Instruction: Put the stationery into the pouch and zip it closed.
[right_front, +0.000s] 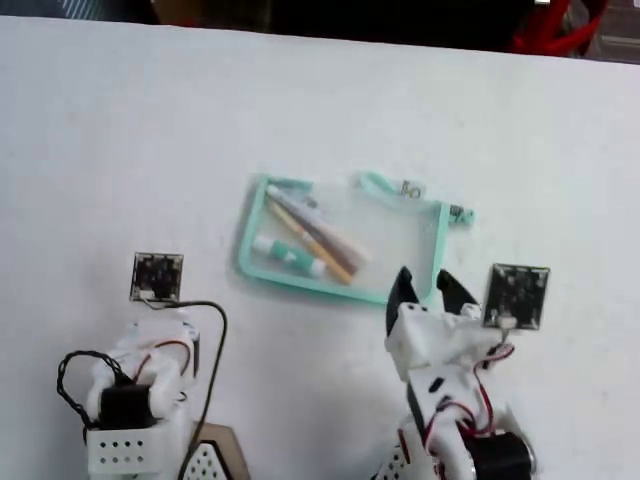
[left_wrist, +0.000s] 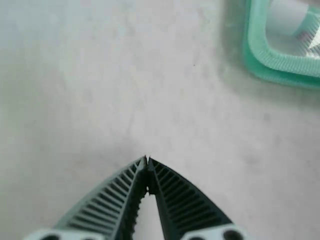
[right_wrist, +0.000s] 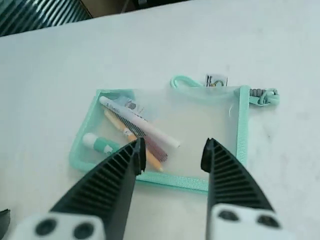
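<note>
Just short of the pouch edge, right gripper jaws spread; left gripper jaws pressed together.

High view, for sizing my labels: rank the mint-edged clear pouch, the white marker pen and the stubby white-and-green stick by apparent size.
Largest: mint-edged clear pouch
Then: white marker pen
Smallest: stubby white-and-green stick
All lie at one depth.

Left tool closed, arm drawn back, right tool spread open, pointing forward
</note>
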